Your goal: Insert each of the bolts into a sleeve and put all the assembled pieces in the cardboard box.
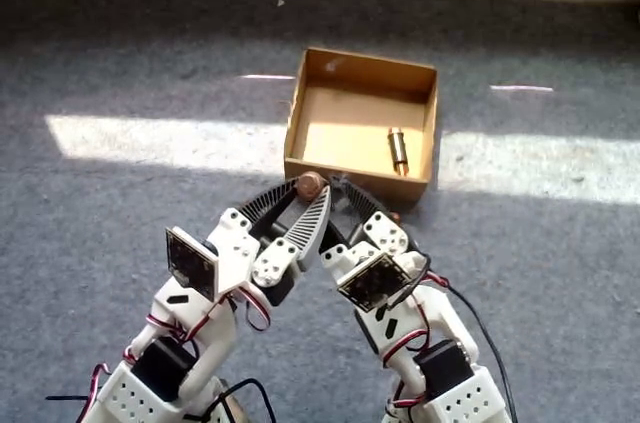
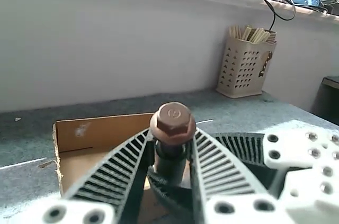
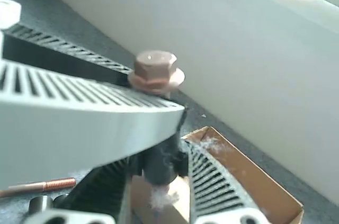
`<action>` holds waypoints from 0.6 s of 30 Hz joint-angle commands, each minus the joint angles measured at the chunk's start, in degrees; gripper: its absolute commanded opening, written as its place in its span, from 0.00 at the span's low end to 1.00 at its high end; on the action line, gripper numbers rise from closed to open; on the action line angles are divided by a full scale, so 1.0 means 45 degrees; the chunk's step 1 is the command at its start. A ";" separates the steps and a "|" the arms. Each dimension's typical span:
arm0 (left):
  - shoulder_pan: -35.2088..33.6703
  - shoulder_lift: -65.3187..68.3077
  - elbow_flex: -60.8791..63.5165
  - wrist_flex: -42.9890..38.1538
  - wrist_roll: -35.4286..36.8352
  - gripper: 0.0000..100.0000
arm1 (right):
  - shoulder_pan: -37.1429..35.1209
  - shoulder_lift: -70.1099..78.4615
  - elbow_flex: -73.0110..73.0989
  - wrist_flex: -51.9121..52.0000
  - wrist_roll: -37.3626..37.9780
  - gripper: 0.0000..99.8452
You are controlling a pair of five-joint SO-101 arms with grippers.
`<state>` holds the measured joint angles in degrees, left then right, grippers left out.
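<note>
Just before the cardboard box's [image 1: 405,184] near wall, the left gripper [image 2: 170,138] opens around the bolt [image 2: 172,122] below its head. The right gripper [image 3: 159,155] seemingly pinches the sleeve [image 3: 158,168]. Both are rigid, smooth and slip-prone.

Clearance at the cardboard box [image 1: 340,133], with my two grippers meeting at its near wall.
Free: box open at the top, with room over its left and middle floor; one assembled piece [image 1: 398,151] lies by the right wall. Open carpet [image 1: 130,223] on both flanks.
Blocked: my left gripper [image 2: 170,144] and right gripper [image 3: 159,176] cross just before the near wall, fingers interleaved around one bolt [image 1: 309,183] and its sleeve [image 3: 158,158]. A loose bolt [image 3: 39,185] lies on the carpet below. A basket [image 2: 246,65] stands by the far wall [image 2: 106,49], well apart.
</note>
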<state>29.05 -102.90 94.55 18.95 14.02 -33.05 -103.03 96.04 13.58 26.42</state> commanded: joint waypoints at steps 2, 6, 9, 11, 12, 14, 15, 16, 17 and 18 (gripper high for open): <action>0.0010 -0.0283 0.0029 0.0527 -0.0195 0.12 | 0.0381 -0.0518 0.1299 -0.0694 -0.0254 0.01; 0.0010 -0.0283 0.0029 0.0547 -0.0215 0.12 | 0.1065 -0.0518 0.1299 -0.0694 -0.1055 0.01; 0.0010 -0.0283 0.0029 0.0547 -0.0234 0.12 | 0.1905 -0.0518 0.1299 -0.0694 -0.1465 0.01; -0.0010 -0.0264 -0.0088 0.0567 -0.0234 0.12 | 0.2530 -0.0518 0.1299 -0.0694 -0.1993 0.01; -0.0010 -0.0264 -0.0166 0.0762 -0.0234 0.12 | 0.2823 -0.0518 0.1299 -0.0694 -0.2286 0.01; -0.0010 -0.0264 -0.0459 0.1328 -0.0234 0.12 | 0.3311 -0.0518 0.1299 -0.0615 -0.2852 0.01; -0.0010 -0.0264 -0.0615 0.1621 -0.0234 0.12 | 0.3468 -0.0498 0.1299 -0.0479 -0.3048 0.01; -0.0010 -0.0264 -0.0772 0.1836 -0.0234 0.12 | 0.3604 -0.0498 0.1299 -0.0342 -0.3223 0.01; -0.0010 -0.0264 -0.0889 0.1993 -0.0234 0.12 | 0.3683 -0.0498 0.1299 -0.0186 -0.3321 0.01; -0.0010 -0.0264 -0.0947 0.2071 -0.0234 0.12 | 0.3702 -0.0498 0.1299 -0.0049 -0.3360 0.01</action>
<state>28.79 -102.81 94.46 25.71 13.41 -17.93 -103.74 96.04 13.05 13.14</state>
